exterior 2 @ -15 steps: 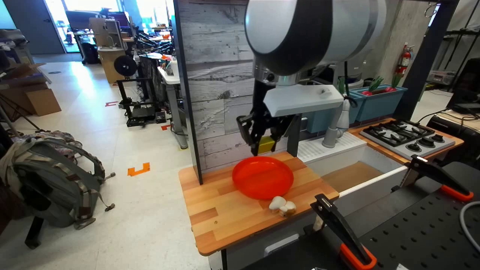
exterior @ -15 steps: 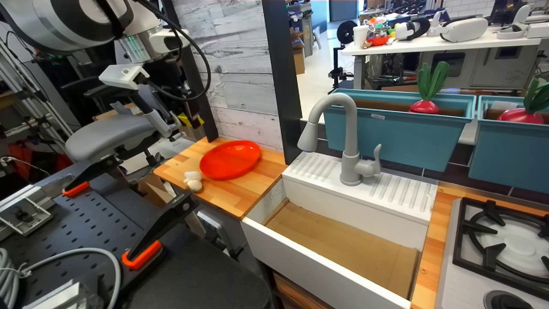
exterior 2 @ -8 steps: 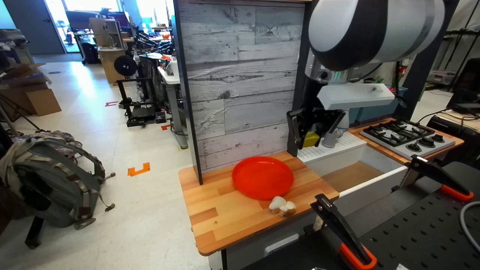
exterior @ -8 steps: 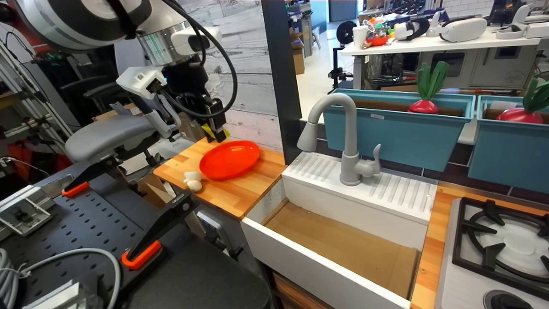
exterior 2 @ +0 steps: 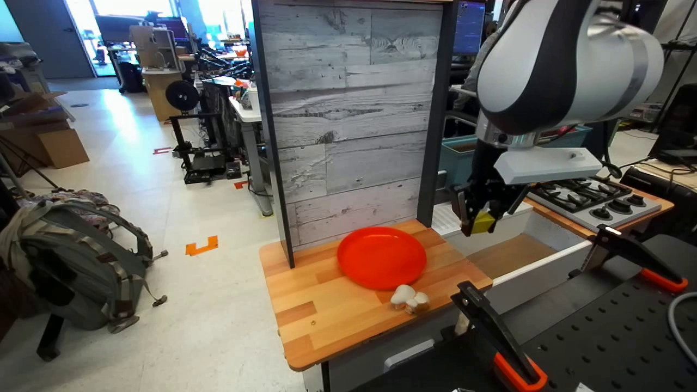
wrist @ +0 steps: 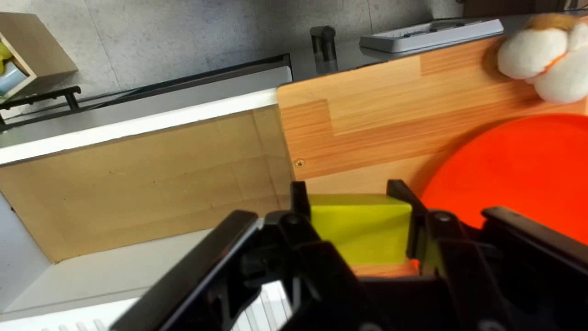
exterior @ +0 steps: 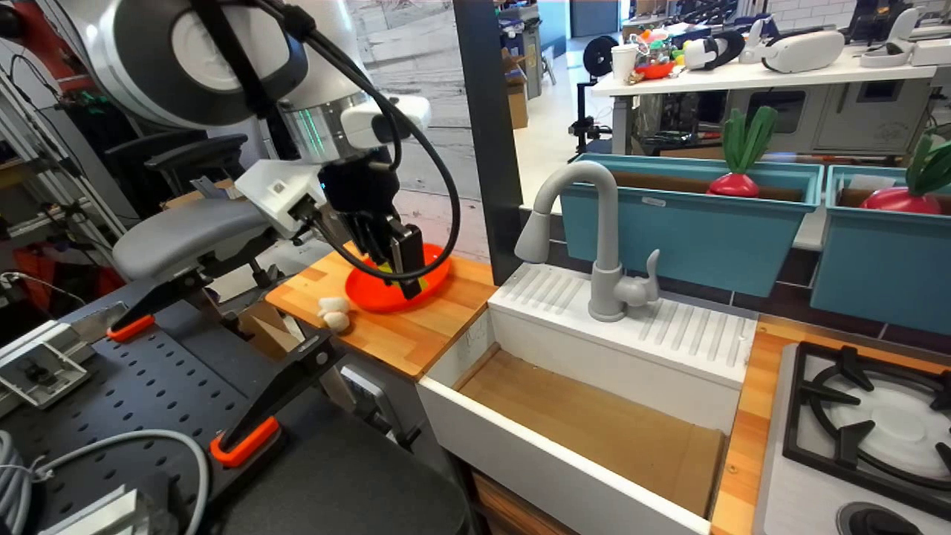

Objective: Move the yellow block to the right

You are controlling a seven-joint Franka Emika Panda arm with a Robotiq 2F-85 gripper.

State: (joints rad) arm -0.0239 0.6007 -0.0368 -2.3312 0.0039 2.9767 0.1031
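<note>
One yellow block (wrist: 363, 230), gripped aloft by one tool (wrist: 353, 202).
In the wrist view it shows over the wooden desk (wrist: 358, 110), between one sink (wrist: 105, 276) and one red plate (wrist: 519, 184), the plate cut off at right; pale rounded pieces (wrist: 535, 53) overlap on the desk beside the plate, their exact count hard to make out.

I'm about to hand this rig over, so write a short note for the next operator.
Pincer: shut on the yellow block.
Where: block held in the air; the wrist view shows it against the wooden counter, between the sink and the orange-red plate.
Done: block gripped and clear of the counter.
Left: probably finish the move to the right, set the block down, then let go. The exact target spot isn't shown.
</note>
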